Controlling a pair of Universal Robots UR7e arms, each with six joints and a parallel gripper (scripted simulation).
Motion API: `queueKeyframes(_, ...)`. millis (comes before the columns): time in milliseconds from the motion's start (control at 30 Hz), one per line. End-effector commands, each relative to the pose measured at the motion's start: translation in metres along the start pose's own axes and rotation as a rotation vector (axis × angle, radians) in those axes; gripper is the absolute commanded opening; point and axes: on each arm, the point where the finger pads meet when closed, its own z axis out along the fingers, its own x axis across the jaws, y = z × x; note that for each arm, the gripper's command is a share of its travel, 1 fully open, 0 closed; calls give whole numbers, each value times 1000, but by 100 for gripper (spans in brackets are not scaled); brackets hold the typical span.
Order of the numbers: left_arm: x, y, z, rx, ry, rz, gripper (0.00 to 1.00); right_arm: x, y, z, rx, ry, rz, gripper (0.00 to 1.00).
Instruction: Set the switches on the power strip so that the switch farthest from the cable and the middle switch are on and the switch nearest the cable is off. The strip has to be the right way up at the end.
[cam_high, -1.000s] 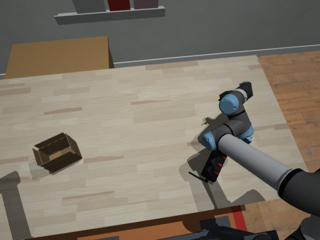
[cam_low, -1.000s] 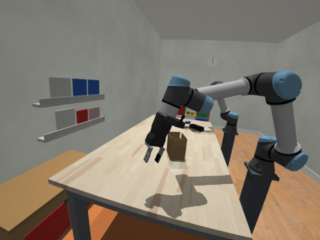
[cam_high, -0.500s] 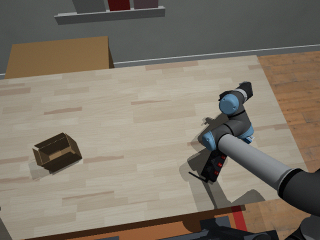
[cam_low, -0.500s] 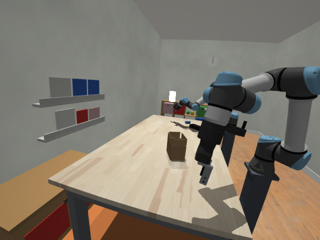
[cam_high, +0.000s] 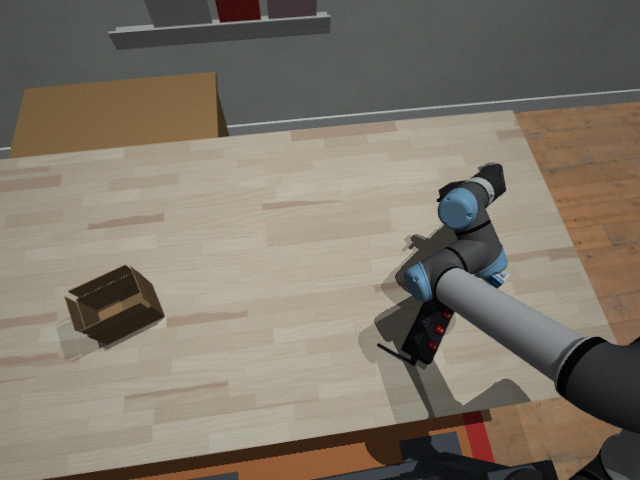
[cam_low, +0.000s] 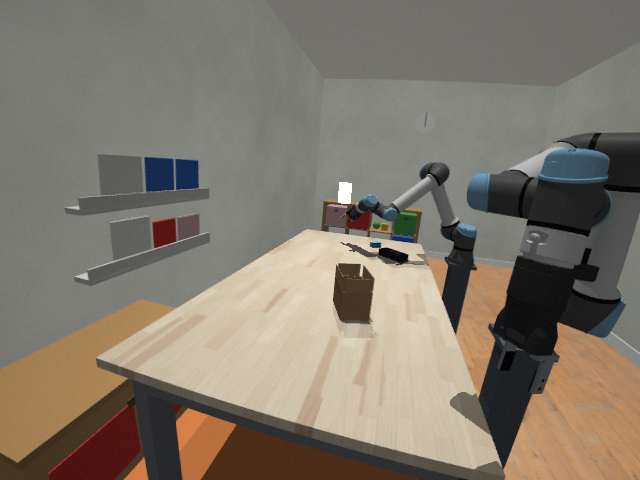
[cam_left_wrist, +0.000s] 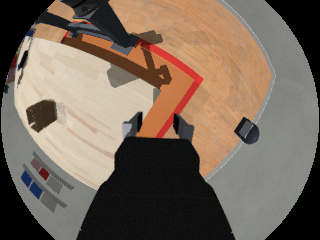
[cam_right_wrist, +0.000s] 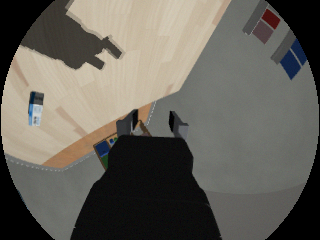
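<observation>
Carton (cam_high: 147, 321) (cam_low: 353, 302) (cam_left_wrist: 42, 116), landmark: brown cardboard, thin straight walls, open-topped, box-shaped. Stands on the surface (cam_high: 232, 258) (cam_low: 258, 335) (cam_left_wrist: 90, 105) (cam_right_wrist: 155, 45), pale wood in long staves, scattered pinkish-brown streaks, smooth-looking.

Power strip (cam_high: 419, 335) (cam_low: 392, 254): well apart from the carton, on the same surface. Long, black, blocky body; red switches face up in a row. Three show: near switch (cam_high: 432, 345), by the cable end; next one (cam_high: 439, 328); third (cam_high: 447, 312). Far end hidden under the right arm. On/off tilt too small to read. Cable (cam_high: 395, 353) thin, black, short, bent out from the strip's end on the carton's side.

Small blue, white and black block (cam_high: 497, 279) (cam_low: 375, 244) (cam_right_wrist: 36, 107), farther from the carton than the strip is.

Right pincer (cam_high: 486, 166) (cam_low: 347, 218) (cam_right_wrist: 154, 120): spread, nothing between its flat grey fingers; raised, well apart from the carton.

Left pincer (cam_low: 523, 367) (cam_left_wrist: 158, 122): spread, nothing gripped. Blunt metallic fingers, matt black housing; points downward, well apart from the carton, beyond the surface's edge.
</observation>
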Motion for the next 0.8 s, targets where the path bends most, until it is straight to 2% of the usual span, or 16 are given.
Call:
queueKeyframes(0, 17, -52, -6, 24, 1, -191, 100, 1, 1, 0, 0, 1, 2, 100)
queueKeyframes(200, 28, -109, -10, 57, 2, -403, 100, 1, 1, 0, 0, 1, 2, 100)
queueKeyframes(267, 28, -109, -10, 57, 2, -403, 100, 1, 1, 0, 0, 1, 2, 100)
queueKeyframes(533, 32, -172, -13, 93, 5, -641, 100, 1, 1, 0, 0, 1, 2, 100)
queueKeyframes(767, 31, -214, -14, 117, 9, -804, 100, 1, 1, 0, 0, 1, 2, 100)
